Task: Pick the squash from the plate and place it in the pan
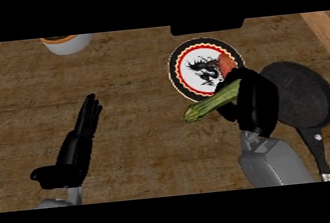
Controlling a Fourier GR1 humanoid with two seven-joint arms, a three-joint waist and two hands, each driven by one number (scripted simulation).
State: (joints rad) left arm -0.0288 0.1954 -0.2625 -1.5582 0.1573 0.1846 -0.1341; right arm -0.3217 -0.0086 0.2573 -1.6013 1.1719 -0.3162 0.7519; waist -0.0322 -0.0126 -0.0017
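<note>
Squash: a long, slim green vegetable with a mottled skin, lying just right of the frame's centre. Its long axis runs diagonally, from lower left to upper right. The free, blunt end points toward the lower left and juts out over the bare counter; the upper right end disappears under the right hand.
Squash position: it crosses the lower edge of the plate, between the plate and the pan. Whether it touches the plate or is lifted off it cannot be told from this view.
Right hand: black, at the end of a grey forearm coming up from the lower right. Its fingers are curled round the upper end of the squash and hide that end.
Left hand: black, in the lower left of the frame, fingers straight and pointing up the frame, holding nothing, well apart from the squash.
Plate: round, with a dark scalloped rim, a red ring and a white centre bearing a black figure; upper right of centre.
Pan: dark, round and matte, at the right of the frame just beside the plate, its black handle running down toward the lower right.
Counter: brown wood-grain surface with a worn, streaky texture.
Cup: pale round vessel at the upper left, cut by the top edge.
</note>
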